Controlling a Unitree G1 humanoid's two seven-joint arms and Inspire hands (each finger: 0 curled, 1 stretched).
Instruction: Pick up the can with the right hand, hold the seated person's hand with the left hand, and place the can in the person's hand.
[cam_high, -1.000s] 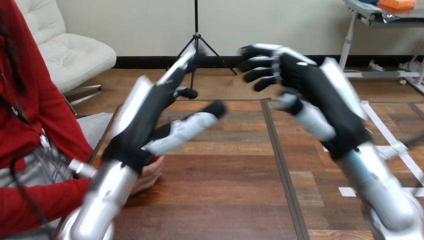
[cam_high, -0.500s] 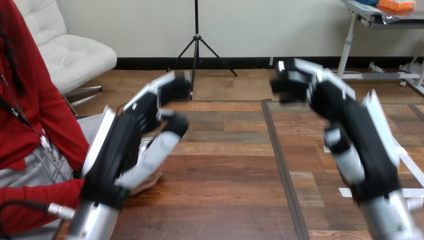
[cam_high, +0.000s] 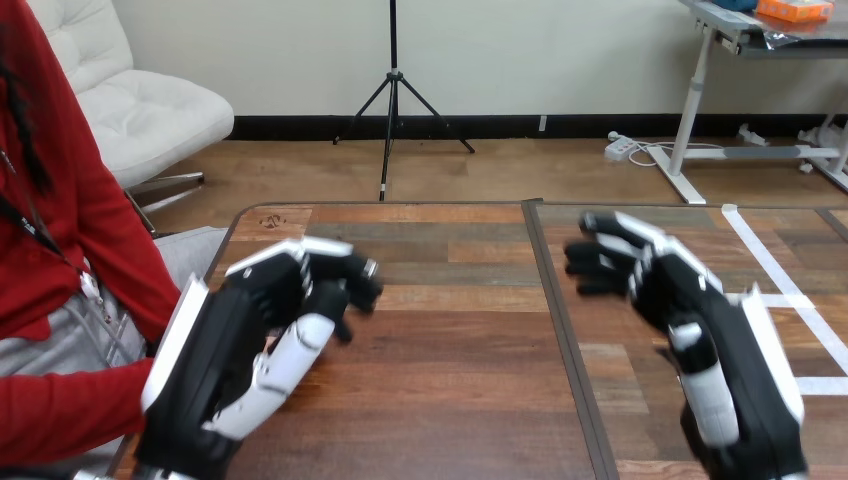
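I have my left hand (cam_high: 235, 365) nearest me, over the tabletop's (cam_high: 450, 400) near left corner, its white-shelled back turned toward the left edge and the palm toward the middle. Its fingers (cam_high: 335, 280) are half curled, tips bent down, and the white thumb (cam_high: 285, 365) lies stretched beneath them with a gap between. I see nothing inside that curl. A person's red sleeve (cam_high: 60, 415) comes in at that same corner and runs behind the hand's base. Its end is hidden there, so I cannot tell whether the two touch.

Across from it, over the near right part of the tabletop, my right hand (cam_high: 735, 345) mirrors this with its back toward the right edge. Its fingers (cam_high: 605, 262) are bent inward and point toward the dark seam (cam_high: 560, 330) that runs from the near edge to the far edge down the middle, and they close on nothing. The two hands are well apart, one on each side of the seam, with bare wood between them.

Farther out, strips of white tape (cam_high: 775, 270) lie on the wood by the right edge
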